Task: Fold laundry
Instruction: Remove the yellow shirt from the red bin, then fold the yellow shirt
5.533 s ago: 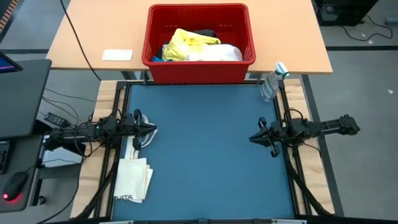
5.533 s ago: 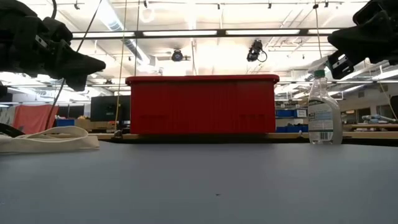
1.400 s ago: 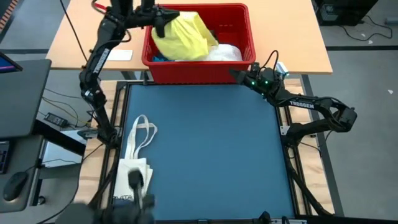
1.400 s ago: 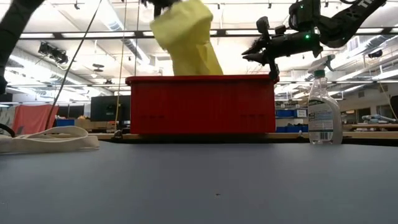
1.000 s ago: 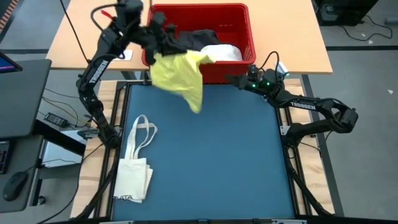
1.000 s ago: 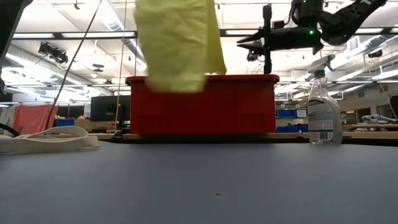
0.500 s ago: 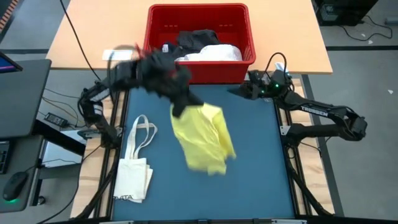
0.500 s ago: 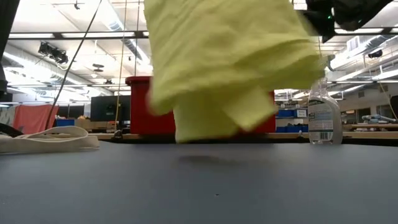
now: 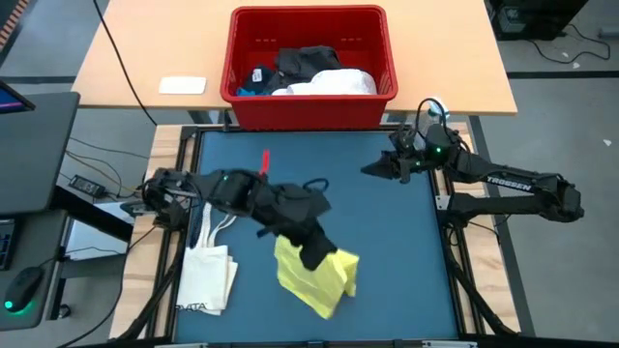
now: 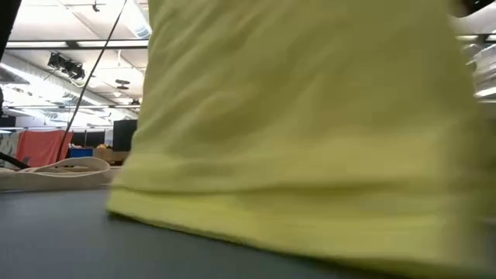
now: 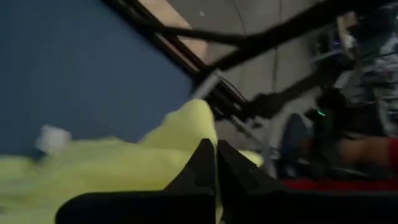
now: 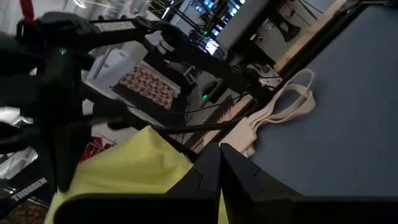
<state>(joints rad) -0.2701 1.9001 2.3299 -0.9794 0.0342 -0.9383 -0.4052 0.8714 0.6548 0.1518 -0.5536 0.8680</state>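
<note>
L claw [image 9: 316,253] grips yellow garment [image 9: 319,278].

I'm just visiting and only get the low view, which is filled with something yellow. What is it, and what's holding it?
Observer: It's a yellow garment, hanging above the blue mat, with the left gripper shut on its top.
Operator: Where did the red bin go?
Observer: The red bin stands on the wooden table beyond the mat, with white and dark clothes inside.
Operator: And the other arm?
Observer: The right gripper is shut, holding nothing, above the mat's far right part.
</note>
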